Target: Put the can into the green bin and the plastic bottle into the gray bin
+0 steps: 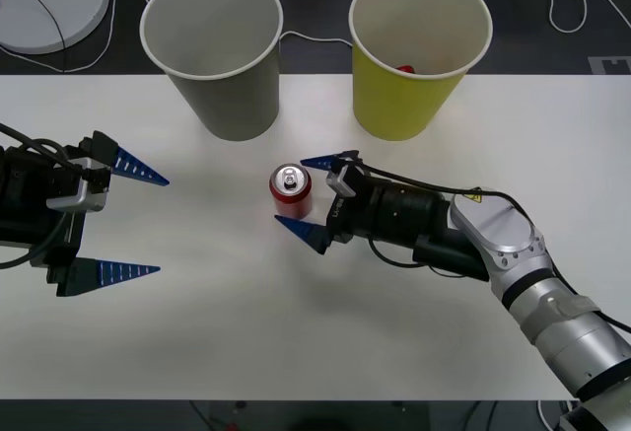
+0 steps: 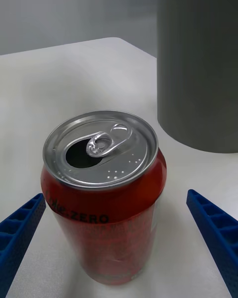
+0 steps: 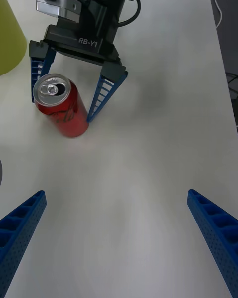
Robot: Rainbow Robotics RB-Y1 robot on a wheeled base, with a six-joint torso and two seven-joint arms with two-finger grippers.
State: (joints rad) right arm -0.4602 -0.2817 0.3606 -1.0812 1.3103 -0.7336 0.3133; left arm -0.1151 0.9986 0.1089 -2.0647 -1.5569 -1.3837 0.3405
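Front view, right hand (image 1: 314, 197) wide open around upright can (image 1: 291, 190), left hand (image 1: 138, 222) wide open

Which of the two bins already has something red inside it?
The green bin, on the robot's right; a red item shows inside it. The gray bin beside it shows only its pale interior.

white table (image 1: 197, 342) | on it: can (image 1: 291, 192), gray bin (image 1: 217, 56), green bin (image 1: 414, 56)
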